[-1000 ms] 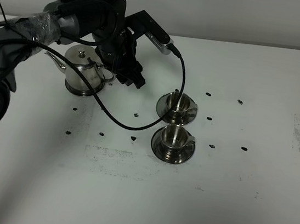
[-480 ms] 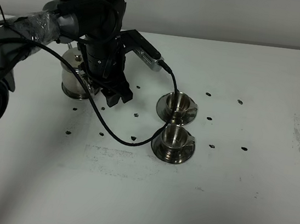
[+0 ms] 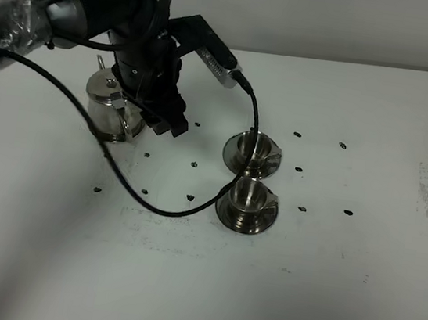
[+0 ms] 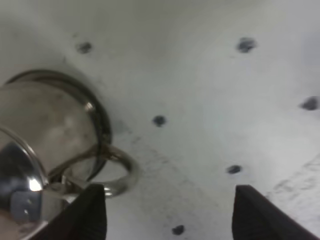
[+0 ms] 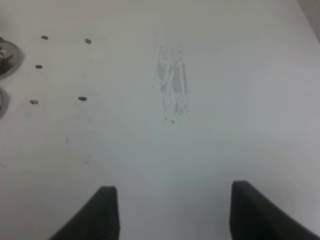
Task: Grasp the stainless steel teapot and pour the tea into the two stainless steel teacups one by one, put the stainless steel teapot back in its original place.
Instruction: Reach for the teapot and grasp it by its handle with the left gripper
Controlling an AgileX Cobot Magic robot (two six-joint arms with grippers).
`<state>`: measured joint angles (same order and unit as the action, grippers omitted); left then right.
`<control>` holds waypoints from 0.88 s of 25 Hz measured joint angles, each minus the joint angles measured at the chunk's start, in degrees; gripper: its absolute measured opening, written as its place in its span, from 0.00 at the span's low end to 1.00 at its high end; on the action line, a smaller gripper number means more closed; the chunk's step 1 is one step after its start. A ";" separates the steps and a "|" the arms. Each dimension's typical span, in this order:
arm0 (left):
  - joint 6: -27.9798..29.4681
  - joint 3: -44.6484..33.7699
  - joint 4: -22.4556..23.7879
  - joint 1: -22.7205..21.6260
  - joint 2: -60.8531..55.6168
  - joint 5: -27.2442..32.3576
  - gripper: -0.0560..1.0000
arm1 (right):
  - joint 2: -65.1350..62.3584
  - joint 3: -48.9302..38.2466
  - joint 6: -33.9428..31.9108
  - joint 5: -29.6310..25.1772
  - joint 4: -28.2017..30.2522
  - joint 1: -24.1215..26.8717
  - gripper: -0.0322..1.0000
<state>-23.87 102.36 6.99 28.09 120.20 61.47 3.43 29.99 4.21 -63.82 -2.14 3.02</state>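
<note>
The stainless steel teapot [image 3: 108,111] stands on the white table at the left, partly hidden by my left arm. My left gripper [image 3: 167,124] is open and raised, just right of the pot's loop handle [image 4: 112,172]. In the left wrist view the teapot [image 4: 47,130] lies beside one fingertip [image 4: 90,215], and the gripper [image 4: 170,220] holds nothing. The two stainless steel teacups stand on saucers at mid-table, one farther [image 3: 253,151] and one nearer [image 3: 248,202]. No tea shows. My right gripper [image 5: 172,215] is open and empty over bare table.
A black cable [image 3: 153,203] loops from the left arm across the table to the cups. Small dark marks [image 3: 298,169] dot the table around the cups. A scuffed grey patch [image 5: 172,85] lies to the right. The saucer edges [image 5: 7,57] show in the right wrist view.
My left arm has swung in from right of the teapot to close beside its handle, and the gripper sits higher near the pot. The cups have not moved.
</note>
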 joint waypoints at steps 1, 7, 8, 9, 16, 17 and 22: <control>0.30 -2.66 0.00 0.54 -2.58 -2.43 0.55 | 0.00 0.00 0.00 0.00 0.00 0.00 0.49; 13.67 -19.14 4.25 2.80 -13.21 -17.31 0.55 | 0.00 0.00 0.00 0.04 0.00 0.00 0.49; 16.93 -21.10 4.94 2.92 -14.10 -19.86 0.55 | 0.00 0.00 0.00 0.04 0.00 0.00 0.49; 19.62 -23.35 5.62 2.95 -14.69 -22.05 0.55 | 0.00 0.00 0.00 0.04 0.00 0.00 0.49; 38.25 -32.78 11.23 3.02 -13.93 -39.22 0.55 | 0.00 0.00 0.00 0.04 0.00 0.00 0.49; 40.06 -32.86 12.03 3.02 -13.40 -41.13 0.54 | 0.00 0.00 0.00 0.04 0.00 0.00 0.49; 44.31 -32.86 12.41 2.89 -9.13 -46.32 0.50 | 0.00 0.00 0.00 0.04 0.00 0.00 0.49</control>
<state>20.43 69.49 19.39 30.98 111.08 15.16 3.43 29.99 4.21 -63.77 -2.14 3.02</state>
